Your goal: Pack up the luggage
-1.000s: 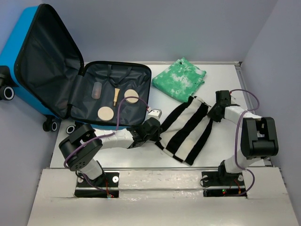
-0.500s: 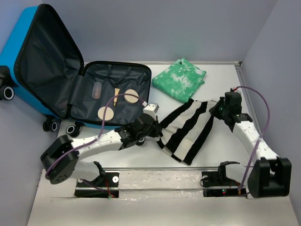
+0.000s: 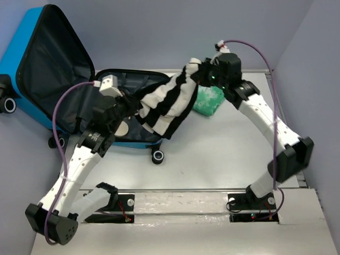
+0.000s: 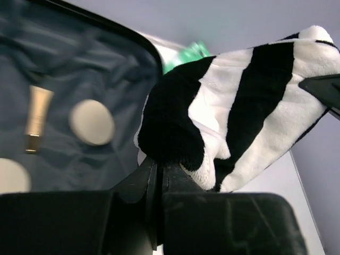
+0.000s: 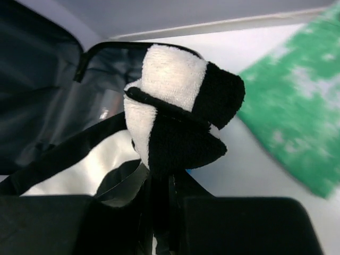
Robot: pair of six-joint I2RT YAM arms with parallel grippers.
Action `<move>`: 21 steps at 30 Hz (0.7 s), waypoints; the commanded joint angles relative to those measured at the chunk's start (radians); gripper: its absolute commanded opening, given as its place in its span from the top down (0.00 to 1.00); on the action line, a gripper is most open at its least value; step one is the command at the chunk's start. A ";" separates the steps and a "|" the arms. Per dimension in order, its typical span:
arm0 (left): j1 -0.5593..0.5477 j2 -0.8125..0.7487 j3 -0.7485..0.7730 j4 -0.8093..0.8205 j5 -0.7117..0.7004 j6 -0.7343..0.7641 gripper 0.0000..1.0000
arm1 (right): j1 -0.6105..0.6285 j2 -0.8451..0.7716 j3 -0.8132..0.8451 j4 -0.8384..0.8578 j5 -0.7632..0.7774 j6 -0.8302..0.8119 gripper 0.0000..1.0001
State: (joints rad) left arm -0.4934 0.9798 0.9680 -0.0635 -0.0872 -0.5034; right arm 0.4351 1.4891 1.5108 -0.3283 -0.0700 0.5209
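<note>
The luggage (image 3: 50, 69), a bright-blue suitcase with black lining, lies open at the back left with its lid standing up. A black-and-white striped cloth (image 3: 166, 103) hangs in the air over the suitcase's right rim, stretched between both arms. My left gripper (image 3: 129, 108) is shut on the cloth's left end (image 4: 170, 133), above the lining. My right gripper (image 3: 201, 74) is shut on the other end (image 5: 178, 101), higher and further right. The jaws of each gripper are pressed together on the plush fabric.
Inside the suitcase lie a gold tube (image 4: 37, 117) and pale round discs (image 4: 92, 122). A green-and-white cloth (image 3: 211, 100) rests on the table right of the case, partly hidden behind the striped cloth. A black wheel (image 3: 158, 156) sticks out at the case's near edge.
The striped cloth lay flat on the table; both arms have lifted it and carried it back and left over the suitcase. The right gripper closed on its corner.
</note>
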 commanded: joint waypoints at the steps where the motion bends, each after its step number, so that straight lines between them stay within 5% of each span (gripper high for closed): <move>1: 0.228 -0.066 0.058 -0.107 0.039 0.051 0.94 | 0.086 0.270 0.325 0.071 -0.118 -0.004 0.93; 8: 0.533 -0.038 -0.012 -0.093 0.113 0.072 0.94 | 0.106 0.767 0.868 0.031 -0.287 0.059 0.93; 10: 0.614 -0.003 -0.037 -0.105 0.118 0.072 0.85 | 0.116 0.894 0.972 0.031 -0.321 0.089 0.93; 11: 0.634 0.011 -0.054 -0.116 0.121 0.071 0.55 | 0.125 0.930 1.018 0.029 -0.324 0.090 0.82; 12: 0.651 0.011 -0.058 -0.124 0.124 0.072 0.36 | 0.125 0.962 1.019 0.029 -0.329 0.084 0.82; 13: 0.662 0.008 -0.063 -0.127 0.115 0.074 0.19 | 0.125 0.990 1.066 0.026 -0.339 0.062 0.47; 14: 0.668 -0.003 -0.068 -0.124 0.104 0.077 0.01 | 0.125 1.034 1.092 0.000 -0.355 0.054 0.34; 15: 0.668 -0.027 -0.065 -0.122 0.098 0.078 0.01 | 0.125 1.042 1.115 -0.021 -0.350 0.041 0.14; 16: 0.668 -0.038 -0.057 -0.125 0.098 0.080 0.01 | 0.125 1.040 1.121 -0.032 -0.343 0.007 0.08; 21: 0.668 -0.110 0.021 -0.156 0.098 0.082 0.01 | 0.125 0.930 1.037 -0.034 -0.258 -0.082 0.04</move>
State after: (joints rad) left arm 0.1719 0.9546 0.9009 -0.2337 -0.0002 -0.4423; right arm 0.5568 2.5778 2.5366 -0.3828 -0.3614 0.5282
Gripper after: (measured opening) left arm 0.990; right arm 0.954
